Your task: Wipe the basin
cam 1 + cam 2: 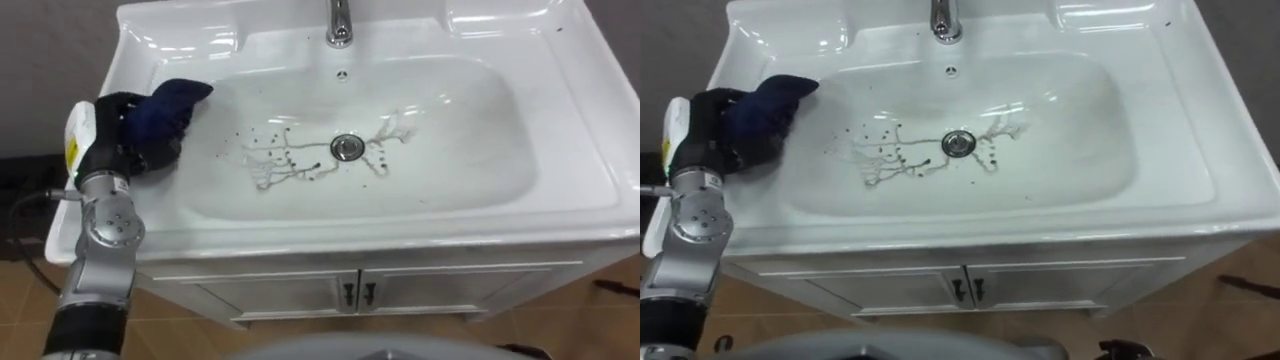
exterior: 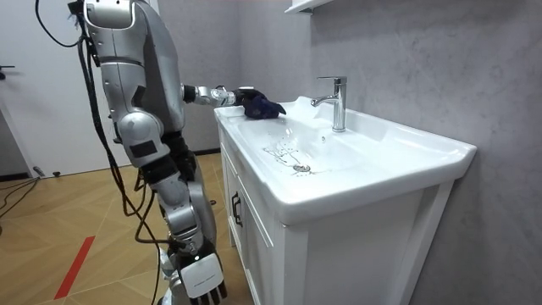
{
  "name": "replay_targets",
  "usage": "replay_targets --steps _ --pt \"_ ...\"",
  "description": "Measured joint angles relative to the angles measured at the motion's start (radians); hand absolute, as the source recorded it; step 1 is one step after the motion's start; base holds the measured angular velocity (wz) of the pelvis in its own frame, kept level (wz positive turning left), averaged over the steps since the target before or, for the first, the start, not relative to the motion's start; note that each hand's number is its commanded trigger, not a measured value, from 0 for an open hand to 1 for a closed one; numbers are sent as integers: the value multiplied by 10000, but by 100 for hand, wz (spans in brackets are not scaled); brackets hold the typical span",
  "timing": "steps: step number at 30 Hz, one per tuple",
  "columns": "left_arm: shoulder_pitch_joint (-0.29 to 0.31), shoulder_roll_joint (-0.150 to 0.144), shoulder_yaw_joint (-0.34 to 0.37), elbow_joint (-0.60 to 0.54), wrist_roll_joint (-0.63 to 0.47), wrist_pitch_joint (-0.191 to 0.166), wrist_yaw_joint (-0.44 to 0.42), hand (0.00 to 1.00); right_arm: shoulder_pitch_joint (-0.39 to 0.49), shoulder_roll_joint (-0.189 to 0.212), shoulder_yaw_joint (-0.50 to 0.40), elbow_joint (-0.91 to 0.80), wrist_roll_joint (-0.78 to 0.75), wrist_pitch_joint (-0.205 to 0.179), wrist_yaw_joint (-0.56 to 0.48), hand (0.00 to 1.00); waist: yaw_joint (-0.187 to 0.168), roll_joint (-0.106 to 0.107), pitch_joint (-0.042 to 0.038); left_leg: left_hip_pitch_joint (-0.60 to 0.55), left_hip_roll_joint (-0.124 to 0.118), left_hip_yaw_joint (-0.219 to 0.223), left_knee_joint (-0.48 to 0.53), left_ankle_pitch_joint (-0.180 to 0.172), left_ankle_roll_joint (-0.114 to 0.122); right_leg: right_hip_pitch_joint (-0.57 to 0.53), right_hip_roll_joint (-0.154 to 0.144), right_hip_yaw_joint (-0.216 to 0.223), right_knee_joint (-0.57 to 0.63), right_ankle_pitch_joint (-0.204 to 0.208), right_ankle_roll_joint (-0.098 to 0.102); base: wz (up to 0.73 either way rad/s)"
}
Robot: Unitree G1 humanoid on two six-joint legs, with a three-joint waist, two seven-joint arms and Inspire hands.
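- One dark blue cloth [image 1: 168,108] is the wiping thing, and it lies at the left rim of the white basin [image 1: 585,150], toward the back corner.
- The left hand [image 1: 108,125] comes in from the lower left, and its dark fingers are curled around the cloth, so it grips it in a bunch.
- One tip of the cloth reaches over the edge where the bowl begins to slope down; the rest is on the flat rim under the hand.
- The cloth is well apart from the round metal drain [image 1: 346,148], which sits in the middle of the bowl.
- Thin dark streaks [image 1: 285,165] and small dark spots spread on the bottom of the bowl to both sides of the drain, more on the left side.
- None of these streaks touches the cloth.
- The chrome faucet [image 1: 340,22] stands at the back of the basin in the middle, and a small overflow hole [image 1: 342,74] is on the wall below it.
- The basin sits on a white cabinet [image 1: 450,290] with two doors, and two small dark handles [image 1: 358,294] are close together where the doors meet.
- In the room view the robot stands upright on a wooden floor [image 2: 51,220] at the front of the cabinet, near its far corner, with the left arm stretched out level to the rim.
- The right hand [image 2: 206,286] hangs low beside the leg, with relaxed fingers pointing down, and it holds nothing.
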Motion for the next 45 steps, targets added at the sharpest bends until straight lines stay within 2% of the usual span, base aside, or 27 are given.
replay_targets --steps 5,10,14,16,18,23,27,35,37,40,45 --pt "174 1 -86 -682 129 59 3 100 50 0 7 20 140 -182 -15 0 -1 38 -22 -134 -4 -26 31 2 -3 -62 22 -19 5 5 -6 1" --pt "173 4 -185 -1717 622 33 72 100 1 0 6 422 380 -668 0 0 -75 -21 -19 -171 -20 -174 132 3 -4 -50 4 -74 -1 9 -7 6" --pt "176 5 -291 -2221 1506 -44 138 100 -177 1 -17 789 379 -860 14 0 -215 -32 -9 -173 -11 -175 123 3 -4 15 -9 -111 -72 11 -10 1" --pt "176 6 -374 -2447 1728 -329 253 100 -190 5 -23 809 382 -909 0 0 -250 -45 3 -180 -8 -174 111 4 -5 38 -13 -138 -170 26 -28 0" --pt "176 7 -376 -2483 1799 -460 311 100 -182 5 -23 836 381 -990 -12 0 -269 -59 12 -176 4 -174 103 4 -6 75 -19 -139 -171 28 -32 0" --pt "179 8 -535 -2483 1879 -544 325 100 -177 7 -20 836 384 -992 -8 0 -298 -78 21 -153 4 -168 103 4 -7 98 -18 -139 -168 29 -33 0" --pt "198 12 -944 -2482 1895 -544 324 100 -195 27 -14 843 384 -986 41 0 -329 -148 35 -189 -4 -135 112 4 -6 77 -14 -140 -159 38 -27 0" --pt "243 70 -1429 -2364 2120 -527 286 100 -187 46 15 828 410 -963 119 0 -424 -156 11 -225 14 -69 145 4 -6 3 29 -18 -125 85 -29 -4" --pt "238 100 -1636 -1865 2506 -512 232 100 -209 38 208 828 521 -863 62 0 -450 -127 -24 -224 15 2 164 4 -6 -24 45 43 -79 85 -29 -6" --pt "238 100 -1995 -1109 3138 -245 -187 100 -217 45 224 843 515 -801 45 0 -528 -142 -34 -262 15 -10 195 4 -6 -72 46 52 -35 85 -28 -1" --pt "240 92 -2360 -605 3612 23 -635 100 -128 47 253 874 515 -719 13 0 -560 -166 -31 -402 16 12 354 3 -5 -239 30 56 56 85 -29 -1"
